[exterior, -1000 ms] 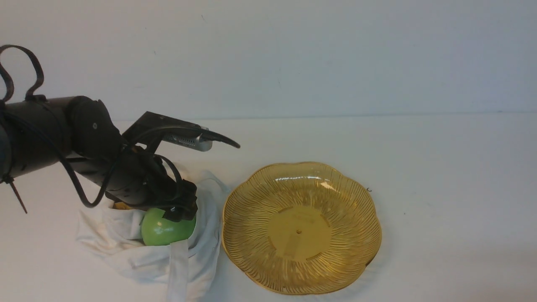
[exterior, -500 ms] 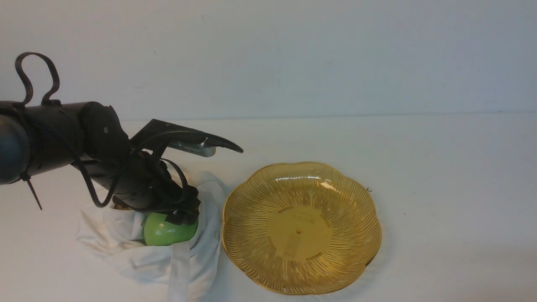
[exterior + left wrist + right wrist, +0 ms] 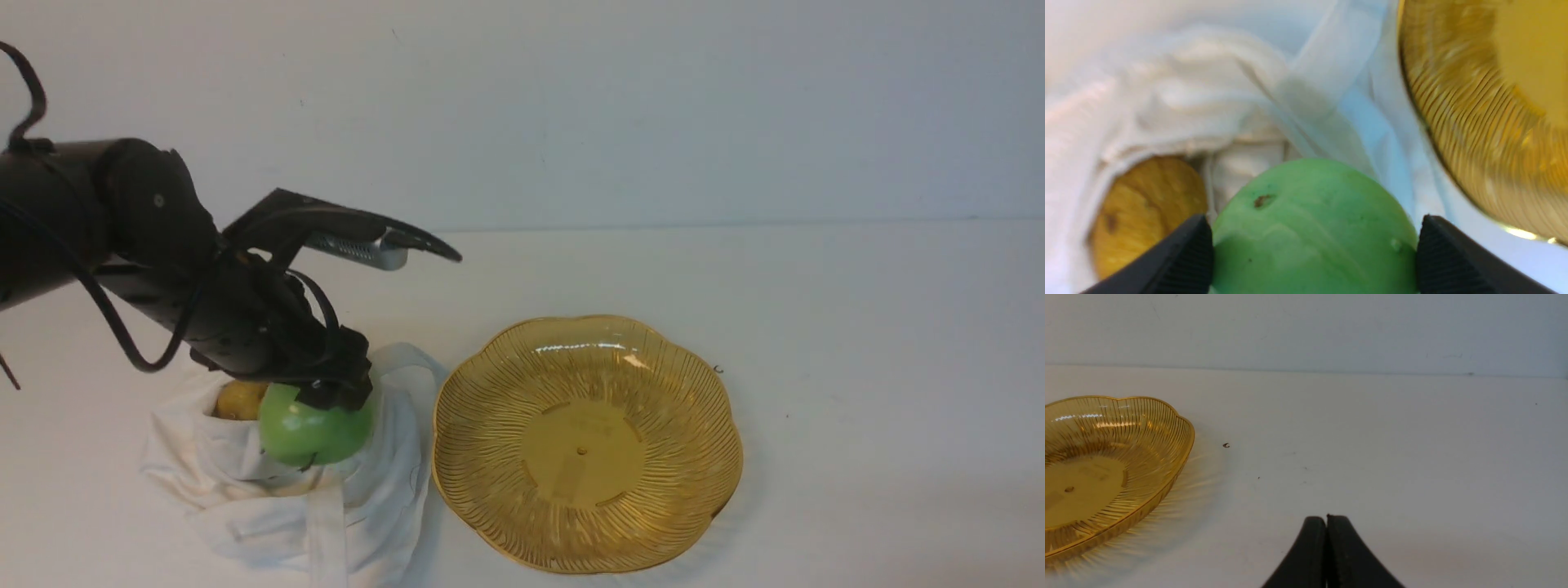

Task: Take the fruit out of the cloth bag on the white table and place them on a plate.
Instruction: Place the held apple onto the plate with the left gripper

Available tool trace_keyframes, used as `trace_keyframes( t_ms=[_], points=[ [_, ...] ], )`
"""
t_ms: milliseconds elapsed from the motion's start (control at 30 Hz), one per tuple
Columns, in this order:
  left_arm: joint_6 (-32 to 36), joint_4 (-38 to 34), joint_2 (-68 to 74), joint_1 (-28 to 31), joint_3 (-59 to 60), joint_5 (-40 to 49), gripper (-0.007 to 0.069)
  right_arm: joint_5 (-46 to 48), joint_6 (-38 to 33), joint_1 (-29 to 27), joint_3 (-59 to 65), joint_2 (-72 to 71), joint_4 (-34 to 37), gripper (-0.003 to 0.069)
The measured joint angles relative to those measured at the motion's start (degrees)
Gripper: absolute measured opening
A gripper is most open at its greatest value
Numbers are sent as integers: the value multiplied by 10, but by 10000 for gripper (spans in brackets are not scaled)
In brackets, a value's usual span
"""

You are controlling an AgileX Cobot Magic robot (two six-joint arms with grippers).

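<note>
Clamping green apple [image 3: 310, 433] between left gripper [image 3: 335, 394] jaws at cloth bag [image 3: 245, 498] mouth, beside brownish fruit [image 3: 237, 400] inside. Lift clear of fabric folds before carrying rightward over plate [image 3: 702, 392]; hold grip firm.

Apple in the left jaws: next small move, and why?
Probably lift straight up a little before going sideways. The left jaws are shut on the apple, but it is only at the mouth of the bag, with cloth folds between it and the plate. A sideways move now could snag the cloth and drag the bag along.
</note>
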Motion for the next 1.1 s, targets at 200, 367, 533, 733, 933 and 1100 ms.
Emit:
trace_keyframes(
  t_ms=[200,367,533,733,933,1100],
  points=[
    [1,-24,-48,0,-23,24,580,0,0,0,0,0,0,-13],
    [4,-75,-69,-17,-42,28,580,0,0,0,0,0,0,-13],
    [6,-124,-55,-98,-55,-3,580,0,0,0,0,0,0,-13],
    [5,-129,20,-154,-56,-60,580,0,0,0,0,0,0,-13],
    [1,-147,102,-173,-56,-95,580,0,0,0,0,0,0,-13],
    [0,-159,133,-173,-56,-101,579,0,0,0,0,0,0,-13]
  ],
)
